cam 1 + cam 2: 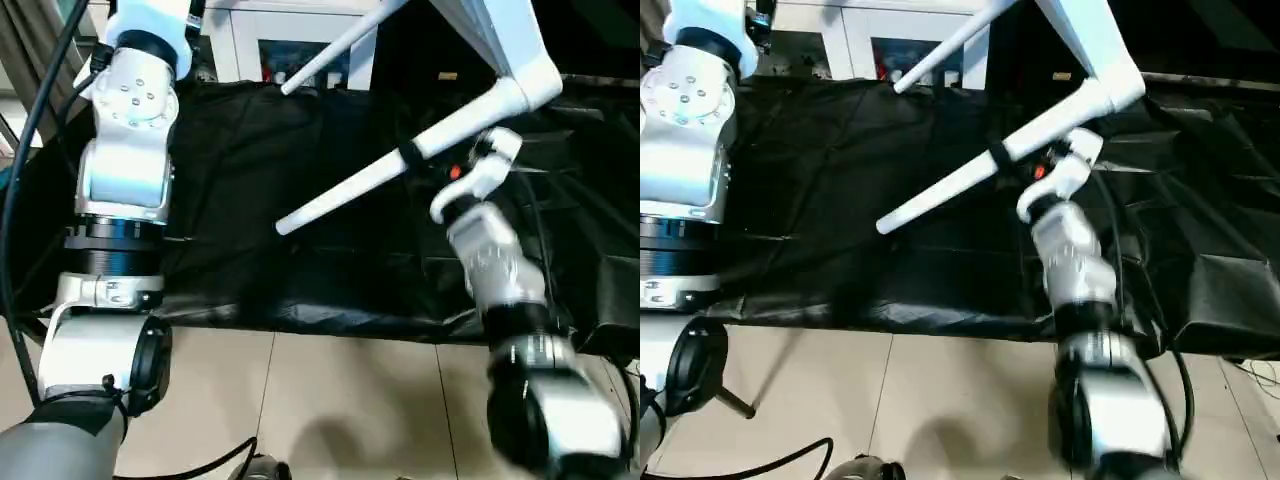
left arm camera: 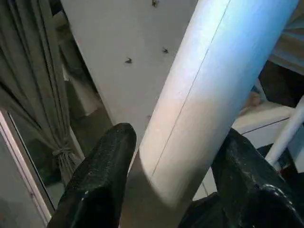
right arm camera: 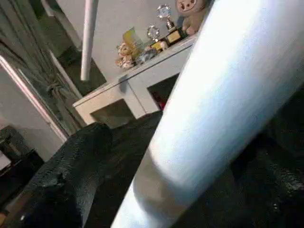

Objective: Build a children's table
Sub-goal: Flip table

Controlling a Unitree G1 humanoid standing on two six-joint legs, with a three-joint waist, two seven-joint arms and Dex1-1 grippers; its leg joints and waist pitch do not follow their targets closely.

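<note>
The children's table is held in the air, its white top (image 1: pixel 492 30) tilted at the upper right. One white leg (image 1: pixel 350 187) runs from the corner socket (image 1: pixel 533 88) down and to the left over the black cloth. A second leg (image 1: pixel 330 52) slants down from the top edge further back. My right gripper (image 1: pixel 410 158) is open and straddles the near leg close to the socket; in the right wrist view a gap shows between one finger (image 3: pixel 71 175) and the tube (image 3: pixel 213 109). My left gripper (image 2: pixel 175 180) is shut on another white leg (image 2: pixel 209 85).
A black cloth (image 1: pixel 260 200) covers the low surface under the table. A white glass-door cabinet (image 1: pixel 262 45) stands behind it, with toys and trophies (image 3: pixel 156 35) on top. The tiled floor (image 1: pixel 330 400) lies in front, with black cables (image 1: pixel 210 462). A curtain (image 2: pixel 38 104) hangs to one side.
</note>
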